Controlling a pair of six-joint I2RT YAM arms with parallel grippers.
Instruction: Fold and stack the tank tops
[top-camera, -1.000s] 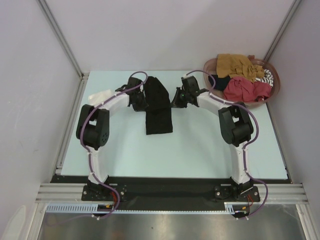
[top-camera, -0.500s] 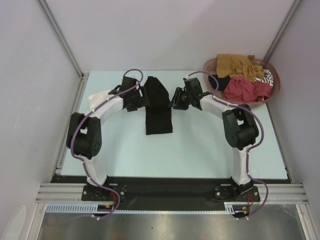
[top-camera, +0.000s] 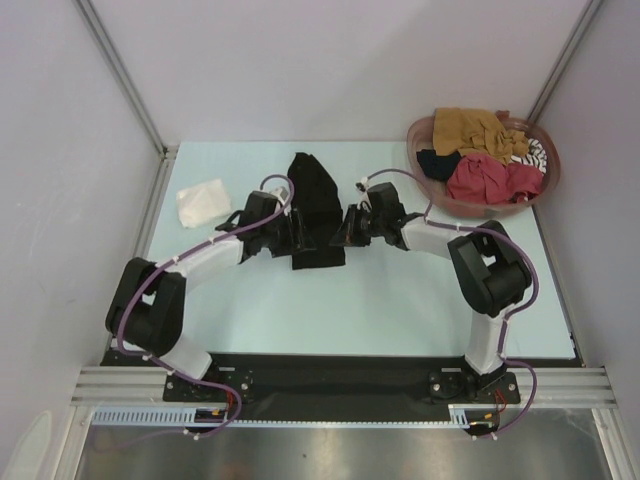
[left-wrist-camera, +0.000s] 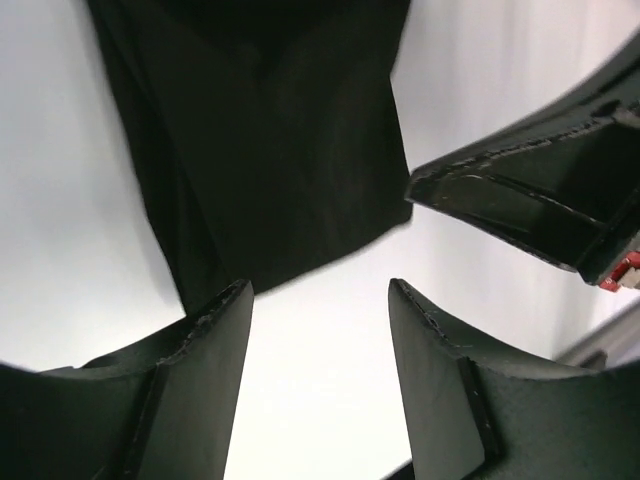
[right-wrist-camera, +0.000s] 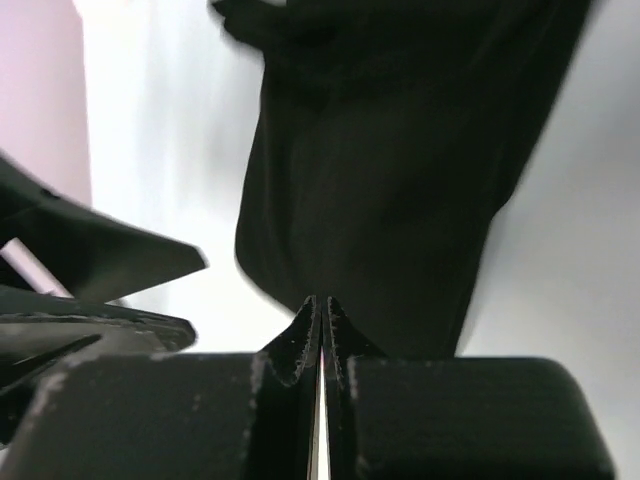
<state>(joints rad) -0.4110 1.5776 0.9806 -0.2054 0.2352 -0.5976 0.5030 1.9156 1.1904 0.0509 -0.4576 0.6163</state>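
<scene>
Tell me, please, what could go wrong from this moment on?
1. The left gripper stands open at the near corner of the black tank top; closing, it may catch only the edge and lose it.
2. The right gripper is shut close beside it across the narrow cloth; the two might collide.

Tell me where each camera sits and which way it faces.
Top external: above and behind the bases, looking down on table, black tank top and basket; both arms show.
Left wrist: rides the left arm, looks past the open left gripper at the tank top's end.
Right wrist: rides the right arm, looks past the shut right gripper at the same cloth.
Shared: all show the black tank top; each wrist view catches the other gripper.
</scene>
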